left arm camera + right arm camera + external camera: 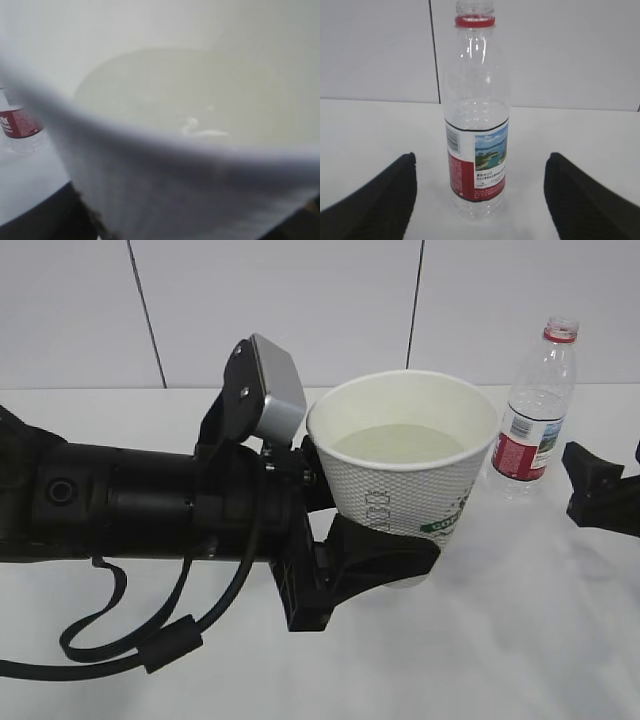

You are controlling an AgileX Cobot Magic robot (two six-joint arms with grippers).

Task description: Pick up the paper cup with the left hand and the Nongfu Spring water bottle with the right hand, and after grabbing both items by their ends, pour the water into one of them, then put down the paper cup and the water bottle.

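A black robot left hand (375,545) clasps a white dimpled paper cup (405,475) of water (398,445) above the white table (520,620); the right hand (480,200), jaws spread, faces the standing clear plastic bottle (476,115), so tilting likely spills.

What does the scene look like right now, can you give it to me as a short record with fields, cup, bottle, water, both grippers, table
cup: paper cup upright, held by the left gripper above the table
water: pale liquid inside the cup
bottle: water bottle upright on the table, uncapped, appears empty
right gripper: right gripper open, fingers facing the bottle, not touching it
table: white table
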